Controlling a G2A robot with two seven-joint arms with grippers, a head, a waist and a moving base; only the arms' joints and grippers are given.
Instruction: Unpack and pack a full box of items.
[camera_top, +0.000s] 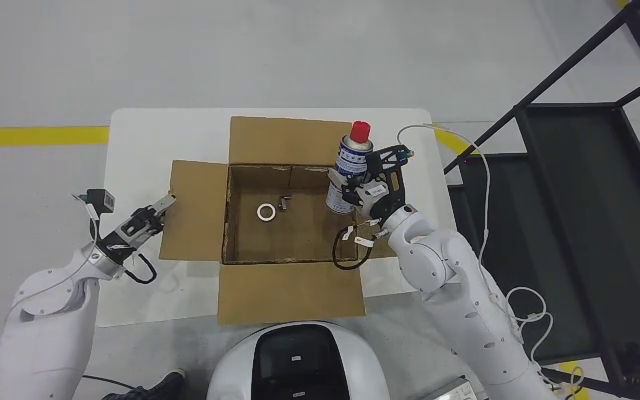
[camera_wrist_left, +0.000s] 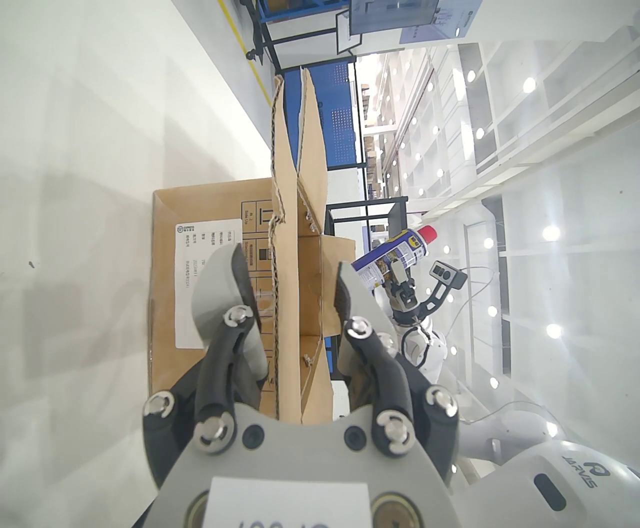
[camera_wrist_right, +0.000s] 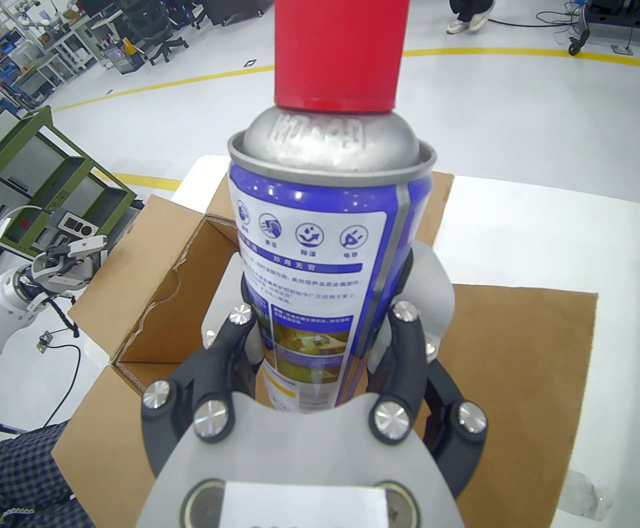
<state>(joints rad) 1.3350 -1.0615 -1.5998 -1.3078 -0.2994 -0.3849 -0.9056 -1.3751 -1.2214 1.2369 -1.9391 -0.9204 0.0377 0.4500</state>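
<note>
While right fingers (camera_wrist_right: 434, 287) clamp the can (camera_wrist_right: 320, 240) above the box (camera_top: 290, 285), left fingers (camera_wrist_left: 220, 285) open astride its flap (camera_wrist_left: 287, 250), carry the can upright.

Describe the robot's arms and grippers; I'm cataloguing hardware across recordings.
The left arm and right arm wear glossy white shells. The left gripper and right gripper match: grey base plate, black linkages with silver bolts, pale grey curved fingers with dark pads. Black cables loop at each wrist.
</note>
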